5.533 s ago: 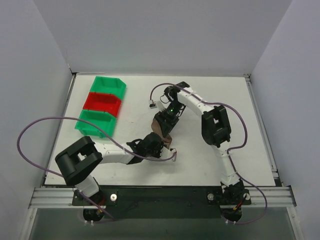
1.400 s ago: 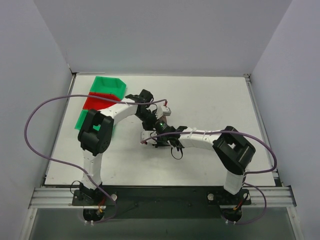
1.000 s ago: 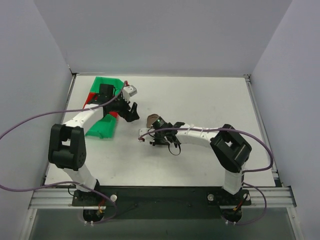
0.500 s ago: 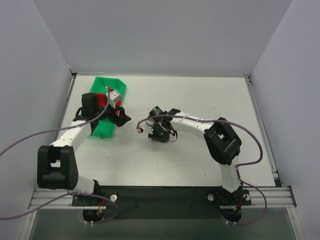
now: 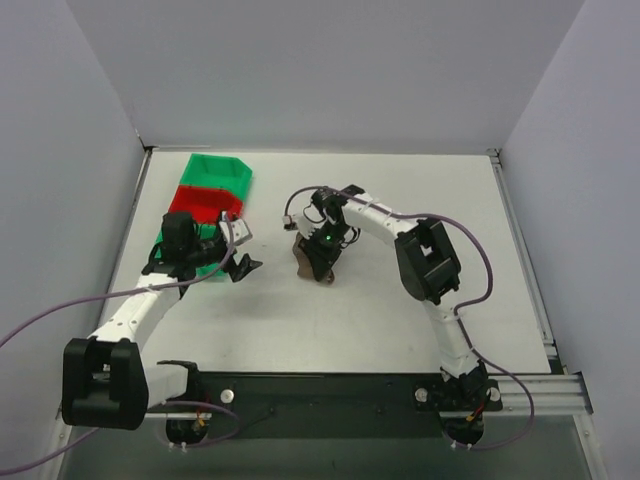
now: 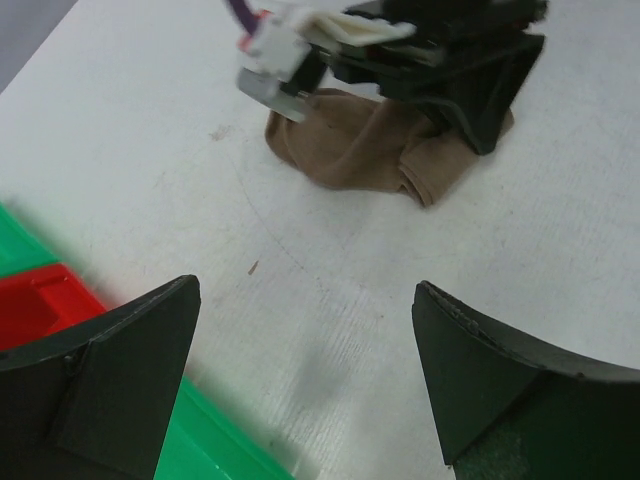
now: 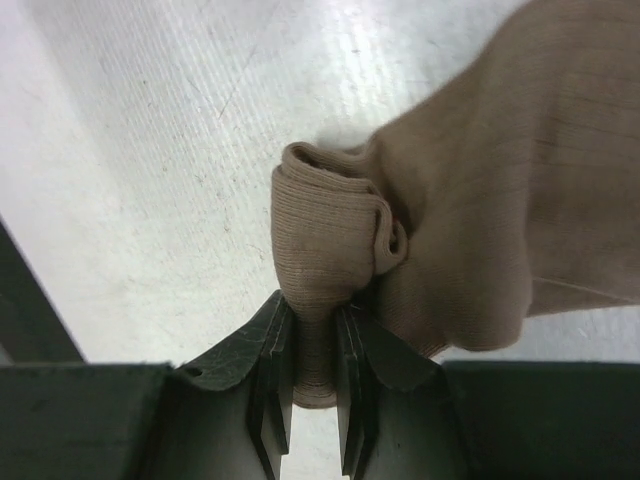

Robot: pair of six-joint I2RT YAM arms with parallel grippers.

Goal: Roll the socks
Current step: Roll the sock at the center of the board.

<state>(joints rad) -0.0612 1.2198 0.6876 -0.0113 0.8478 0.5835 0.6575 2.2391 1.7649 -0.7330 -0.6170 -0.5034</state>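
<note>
Left pincer (image 5: pixel 241 267) hangs high over the white table top (image 5: pixel 400 320), its two dark wedge-shaped fingers (image 6: pixel 120 380) spread wide apart with nothing between them. Just behind and to the left of it stands a row of three open plastic bins. The near green bin (image 5: pixel 205 264) is mostly hidden under the left arm, the red bin (image 5: pixel 205 204) sits behind it, and the far green bin (image 5: pixel 216 172) closes the row. In the left wrist view, corners of the red bin (image 6: pixel 30 300) and the near green bin (image 6: pixel 215 450) show below the left finger.

Ahead of the parted fingers, across a stretch of bare table, lies the tan-brown soft knit sock (image 6: pixel 365 150). It rests on the table as a bunched lump, apart from the left pincer (image 6: pixel 305 330) and directly under the right one. In the top view only small patches of the sock (image 5: pixel 302 250) show around that tool.

The right pincer (image 5: pixel 320 256) points down at the table, and its two fingers (image 7: pixel 268 350) are clamped on a thick folded end of the sock (image 7: pixel 480 200). The fold stands up between the pads of the right pincer (image 7: pixel 310 335), and the rest of the fabric bulges to the right of them
</note>
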